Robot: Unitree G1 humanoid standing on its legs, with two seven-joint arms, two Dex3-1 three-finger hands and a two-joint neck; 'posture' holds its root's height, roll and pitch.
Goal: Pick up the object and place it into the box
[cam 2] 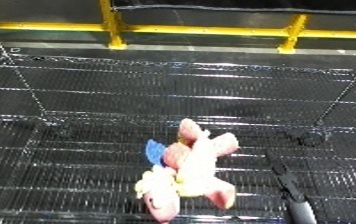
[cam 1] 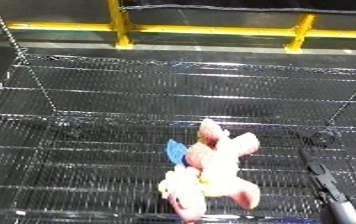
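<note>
Well, a pink plush (cam 1: 212, 170) is lying low in the frame on the wire bin (cam 1: 112, 110) floor. It's looking soft and light; grabbing its middle seems best. The right hand (cam 2: 285, 182) is reaching in lower right, fingers straight together.

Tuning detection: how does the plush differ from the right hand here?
The plush is pink, pale yellow and blue, and soft; the right hand is black and thin. The plush lies mid-view, wholly visible; the right hand enters from the lower right edge, fingers straight. Both are over the wire mesh, apart from each other.

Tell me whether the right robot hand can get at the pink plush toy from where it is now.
Probably yes. The right robot hand lies beside the pink plush toy on the wire mesh, with nothing between them.
</note>
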